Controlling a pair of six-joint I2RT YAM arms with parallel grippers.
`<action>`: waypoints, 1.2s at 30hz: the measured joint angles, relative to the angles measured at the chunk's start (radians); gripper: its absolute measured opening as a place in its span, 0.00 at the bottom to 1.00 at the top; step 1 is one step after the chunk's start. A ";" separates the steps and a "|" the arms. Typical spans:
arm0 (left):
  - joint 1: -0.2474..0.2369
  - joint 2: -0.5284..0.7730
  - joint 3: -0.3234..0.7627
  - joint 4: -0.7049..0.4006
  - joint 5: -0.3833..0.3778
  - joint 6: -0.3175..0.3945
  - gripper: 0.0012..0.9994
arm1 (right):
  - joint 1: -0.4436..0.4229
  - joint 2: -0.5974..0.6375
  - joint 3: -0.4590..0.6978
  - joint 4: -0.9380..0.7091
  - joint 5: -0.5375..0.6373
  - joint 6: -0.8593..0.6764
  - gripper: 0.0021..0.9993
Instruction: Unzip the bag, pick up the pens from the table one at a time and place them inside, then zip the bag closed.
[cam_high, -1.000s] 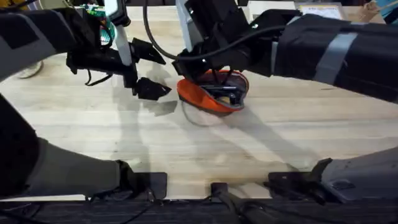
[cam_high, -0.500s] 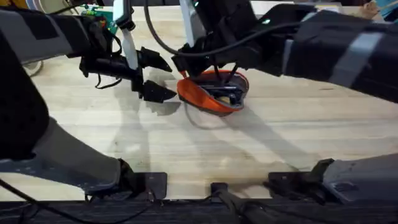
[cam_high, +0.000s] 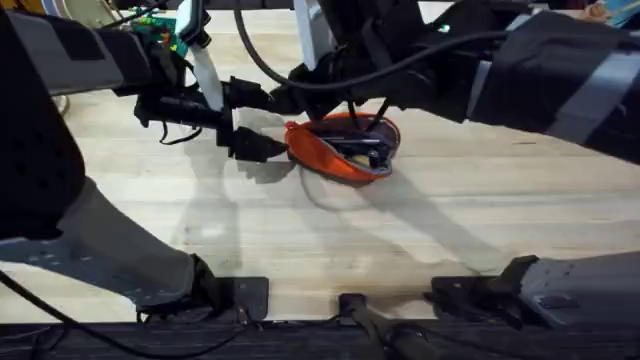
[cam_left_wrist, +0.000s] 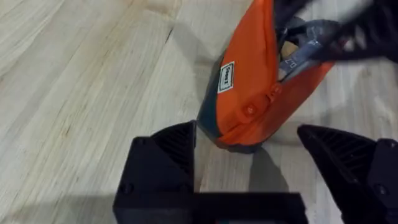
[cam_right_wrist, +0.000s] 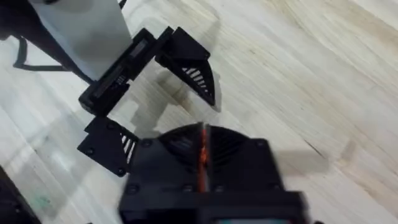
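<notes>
Beside spread fingers, bag crosswise.

Robot lab: plank table, cables, green circuit board.

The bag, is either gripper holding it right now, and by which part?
The right gripper is letting go of an orange edge of the bag, apparently by the zipper. The left gripper is open around the bag's end, holding nothing.

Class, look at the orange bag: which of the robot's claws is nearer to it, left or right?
Left. The right claw is over the bag, rising from its zipper edge. The left claw is open just off the bag's end, not touching.
</notes>
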 joint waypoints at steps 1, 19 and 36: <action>0.000 0.000 0.000 0.001 0.000 0.000 0.99 | 0.000 0.000 0.000 -0.005 0.000 0.000 0.47; 0.087 0.000 0.208 -0.312 -0.069 0.163 1.00 | 0.000 0.000 0.000 -0.102 0.003 -0.004 1.00; 0.235 0.000 0.257 -0.500 -0.072 0.495 1.00 | 0.000 0.001 0.000 -0.100 0.003 0.097 1.00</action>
